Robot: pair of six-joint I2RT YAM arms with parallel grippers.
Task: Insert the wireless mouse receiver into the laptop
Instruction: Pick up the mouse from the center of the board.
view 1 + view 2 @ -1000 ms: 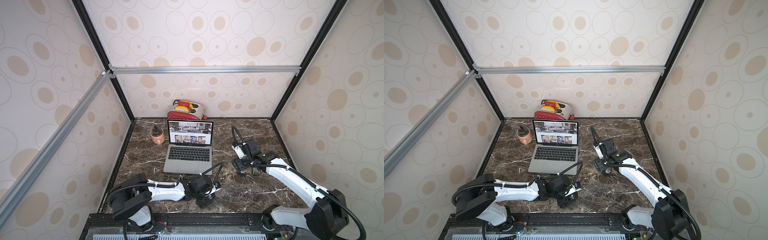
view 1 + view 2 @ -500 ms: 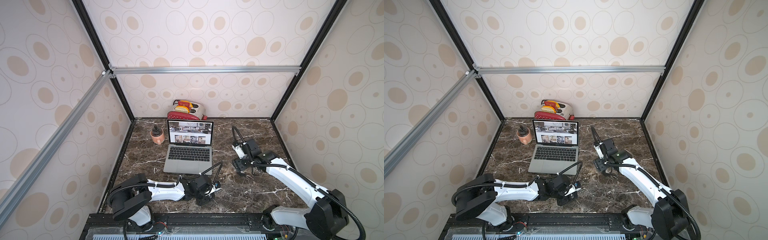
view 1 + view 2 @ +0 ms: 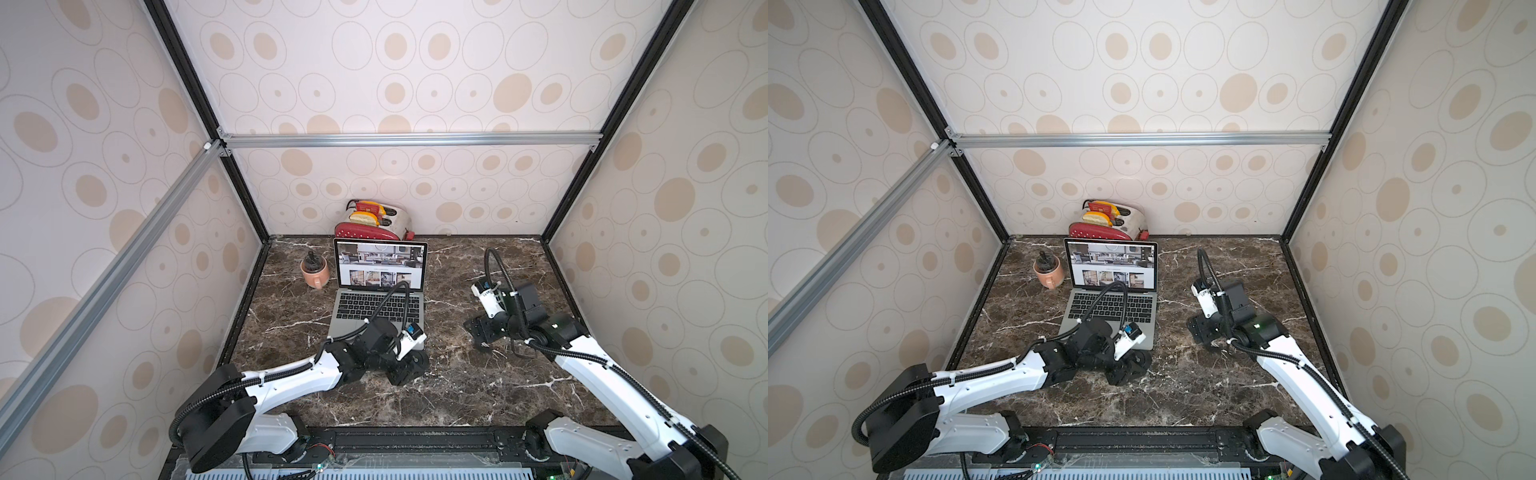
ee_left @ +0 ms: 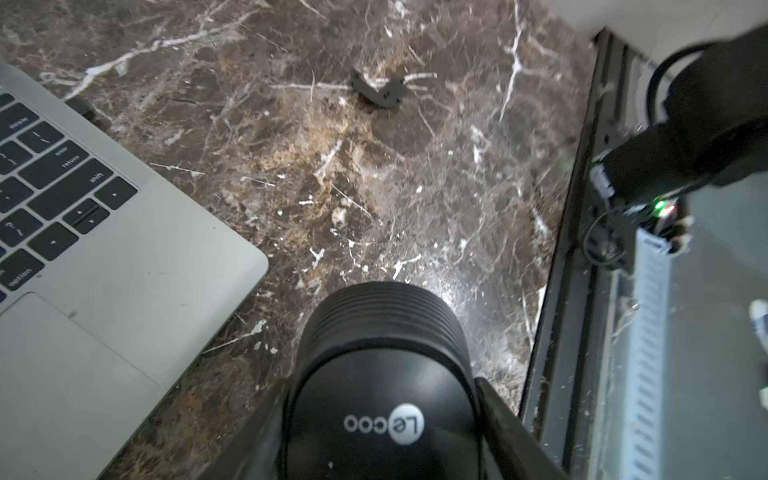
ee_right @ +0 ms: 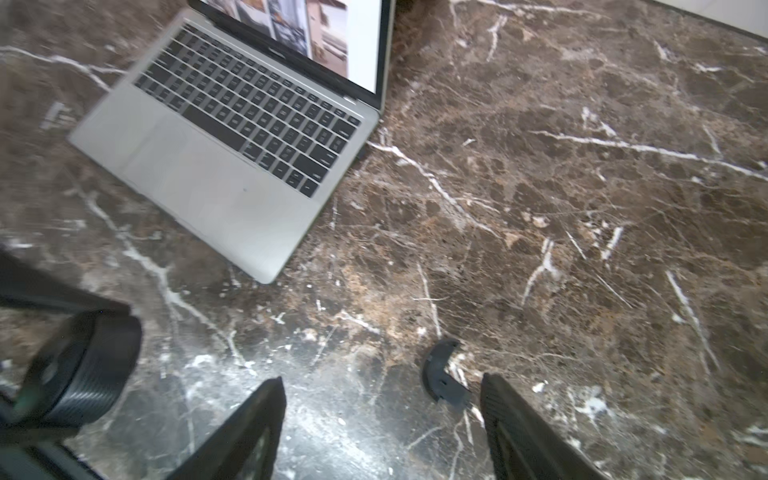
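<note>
Left hand (image 4: 382,401) clamped on both flanks of a black Lecoo wireless mouse (image 4: 380,332), lifted above the table (image 3: 449,386), just off the front right corner of the open laptop (image 3: 357,309). The laptop sits mid-table, screen toward the back wall. Right hand (image 5: 382,386) spread wide and empty, well to the laptop's right, hanging over a small curved black plastic piece (image 5: 442,374) that lies flat between its fingers, nearer one. Receiver itself not made out; my read is that the laptop's right edge faces the right arm, so the approach is from that side.
</note>
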